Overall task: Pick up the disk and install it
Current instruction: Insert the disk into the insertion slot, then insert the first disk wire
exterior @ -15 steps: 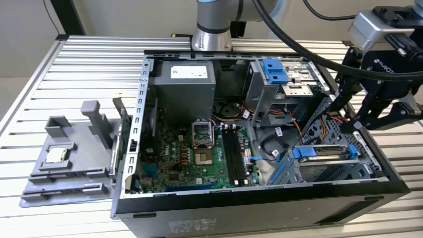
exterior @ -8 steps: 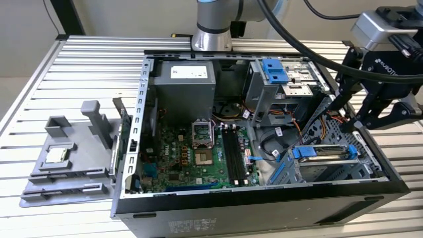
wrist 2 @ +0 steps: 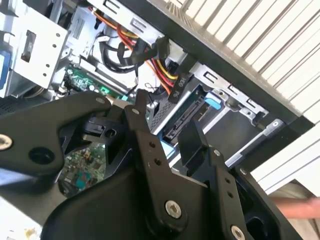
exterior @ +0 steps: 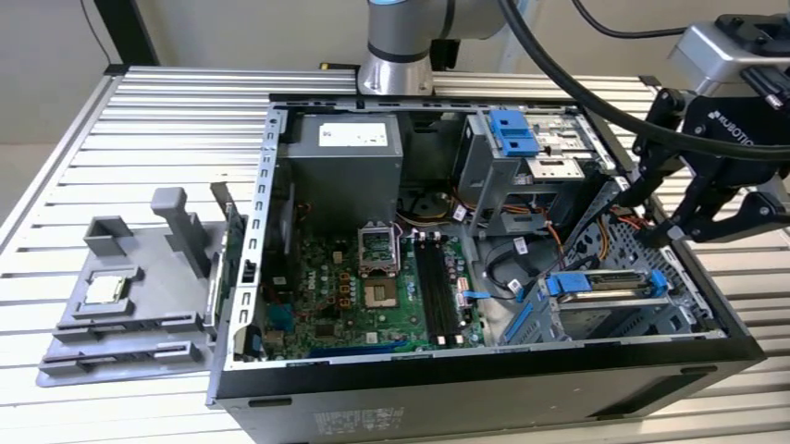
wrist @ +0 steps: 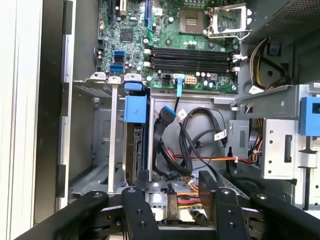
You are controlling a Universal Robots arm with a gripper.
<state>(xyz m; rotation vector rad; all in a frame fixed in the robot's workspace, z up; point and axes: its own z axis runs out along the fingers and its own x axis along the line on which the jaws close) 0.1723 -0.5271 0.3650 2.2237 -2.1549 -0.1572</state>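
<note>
The gripper (exterior: 654, 215) hung over the computer case (exterior: 494, 361) at the exterior view's right, above the case's right wall. Its fingers (wrist: 137, 202) were spread wide and held nothing; in both wrist views only the case and its parts showed between them.

The disk (exterior: 601, 285) lay inside the case, in the drive bay at the near right corner, to the right of the motherboard (exterior: 358, 287). Its blue carrier framed the grey drive, and a blue tab stood at the end nearest the board. In the first wrist view the disk (wrist: 136, 110) appeared edge-on, ahead of the gripper (wrist: 172, 200) and apart from it. In the second wrist view the disk (wrist 2: 187, 116) sat just beyond the fingertips, not touching them.

By my reading, the step in hand was the reach for the disk, with no grasp made. I could not tell whether the disk was loose in the bay or already seated. A grasp would call for lowering the open gripper into the narrow bay, closing across the carrier's edges and keeping clear of the cables beside it.

The case stood on a ribbed metal counter (exterior: 124, 120).
</note>
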